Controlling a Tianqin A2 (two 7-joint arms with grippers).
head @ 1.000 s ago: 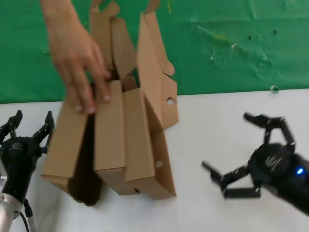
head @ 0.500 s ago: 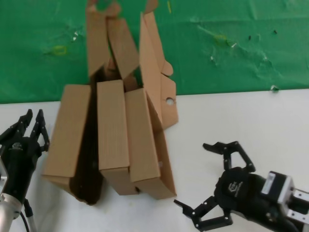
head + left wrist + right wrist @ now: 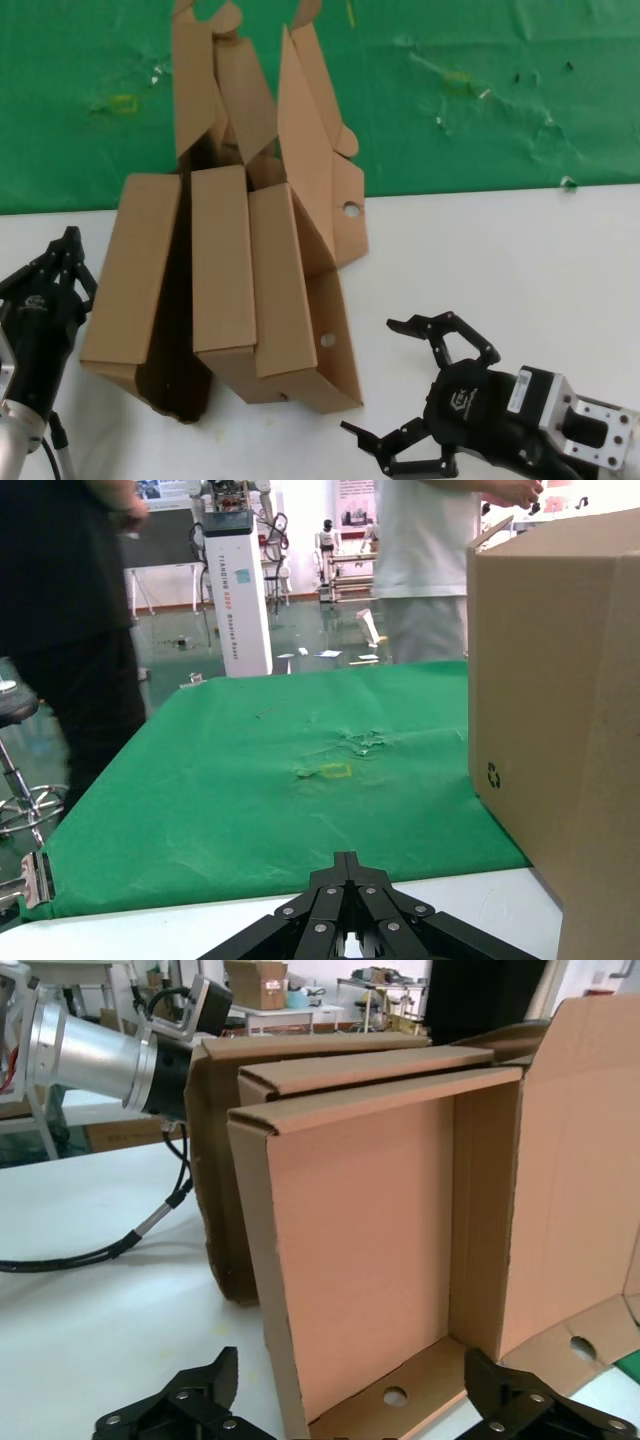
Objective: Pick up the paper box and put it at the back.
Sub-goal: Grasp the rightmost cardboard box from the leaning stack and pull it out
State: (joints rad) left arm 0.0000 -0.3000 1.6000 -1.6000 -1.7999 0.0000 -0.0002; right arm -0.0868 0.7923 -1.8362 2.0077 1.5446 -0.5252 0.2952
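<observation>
Three brown corrugated cardboard boxes stand on edge, side by side, on the smooth white surface (image 3: 520,260), left of centre. The rightmost is the paper box (image 3: 300,290), a shallow rectangular mailer. Its hinged lid (image 3: 318,150) is swung up and shows rounded ear flaps, and small round holes pierce its side walls. Its open tray faces right, and the right wrist view shows the plain matte inside with a hole in the low wall. The middle box (image 3: 222,265) presses against it, and the left box (image 3: 132,275) leans slightly outward, a dark gap between those two.

The right hand (image 3: 418,392), black with jointed fingers, hovers above the near right of the surface, just beside the paper box's near corner. Its fingers are spread wide and grip nothing.

The left hand (image 3: 62,262) is at the near left, just beside the left box, its fingertips drawn together to a point and empty.

Beyond the surface lies the wrinkled green cloth (image 3: 480,90), dotted with small tape scraps.
</observation>
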